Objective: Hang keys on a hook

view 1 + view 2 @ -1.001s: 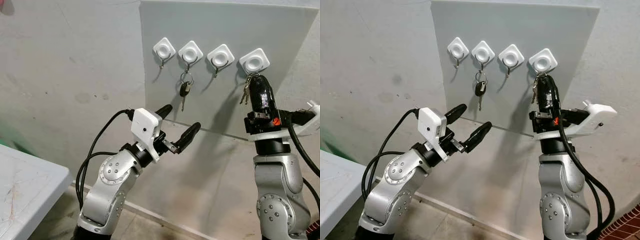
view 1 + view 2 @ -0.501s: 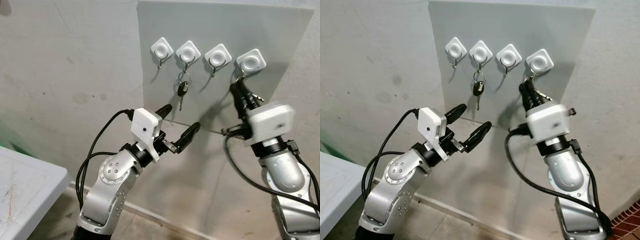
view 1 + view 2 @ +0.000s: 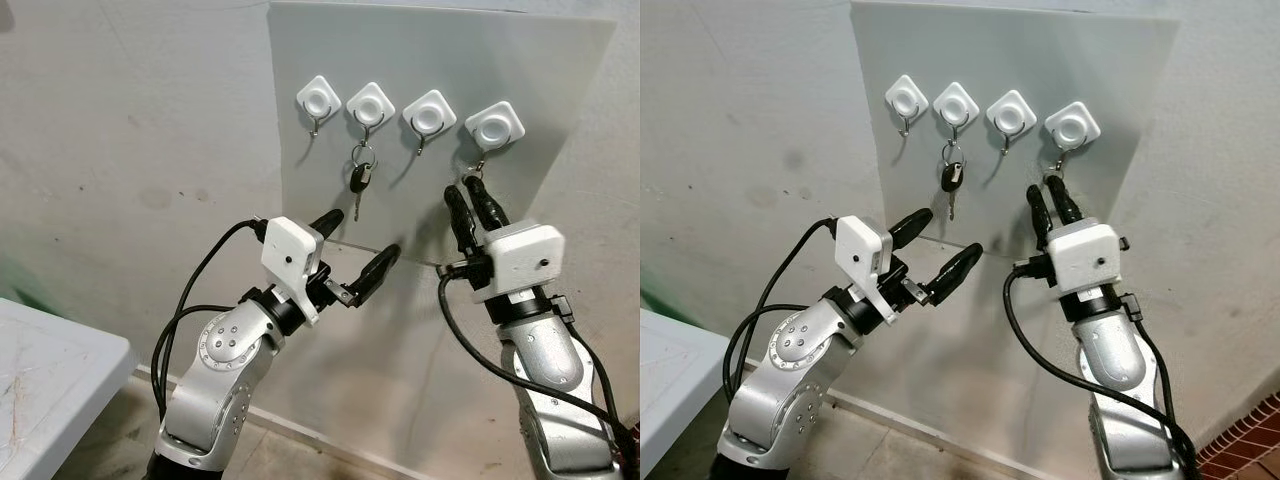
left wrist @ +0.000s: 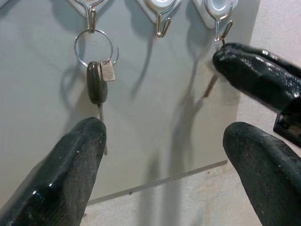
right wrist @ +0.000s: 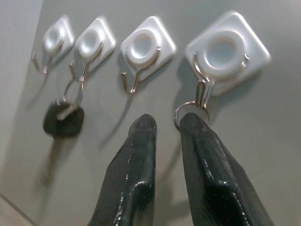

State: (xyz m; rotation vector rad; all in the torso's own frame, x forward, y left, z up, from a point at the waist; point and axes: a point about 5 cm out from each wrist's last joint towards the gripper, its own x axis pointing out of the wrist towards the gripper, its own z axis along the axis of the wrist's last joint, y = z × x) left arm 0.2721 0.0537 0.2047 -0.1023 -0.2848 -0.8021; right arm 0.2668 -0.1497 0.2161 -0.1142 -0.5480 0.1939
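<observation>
A pale grey wall board [image 3: 520, 70] carries four white square hooks. The right gripper [image 5: 167, 125], fingers slightly parted, points up at the rightmost hook [image 5: 228, 52], where a silver key ring [image 5: 191, 113] already hangs, seemingly just released. The left gripper [image 3: 358, 250] waits wide open below a black-headed key [image 3: 357, 178] hanging on the second hook [image 3: 370, 102].

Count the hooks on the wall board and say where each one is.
4, in a row along the board's top: leftmost empty, second holding a black key, third empty, rightmost holding a key ring.

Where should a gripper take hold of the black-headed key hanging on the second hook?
Judging by its pose, grip the black-headed key by its flat head, coming straight toward the board with one finger on each side. The head hangs free below its ring, while the blade is thin.
</observation>
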